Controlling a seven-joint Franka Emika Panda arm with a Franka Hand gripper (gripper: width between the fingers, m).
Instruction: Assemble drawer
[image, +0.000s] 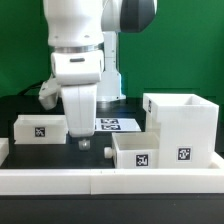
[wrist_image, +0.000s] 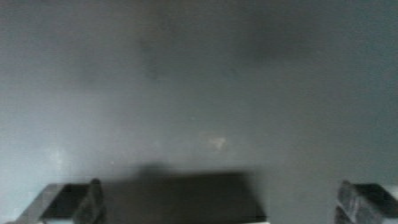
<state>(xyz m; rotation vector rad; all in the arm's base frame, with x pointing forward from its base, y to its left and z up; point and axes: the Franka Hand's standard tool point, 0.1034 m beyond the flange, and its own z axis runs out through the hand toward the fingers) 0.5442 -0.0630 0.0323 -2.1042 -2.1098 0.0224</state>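
Two fingers (wrist_image: 71, 203) of the gripper (image: 84, 142) stand apart, empty; the wrist view is blurred. Toward the exterior view's left of the tall box (image: 182, 122): near tray (image: 138, 150) just beside, far tray (image: 40, 128) partly hidden behind the gripper.

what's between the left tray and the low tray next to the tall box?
Exterior view: only the claw, open, over the dark table between the left tray and the low tray. Wrist view shows bare surface under it.
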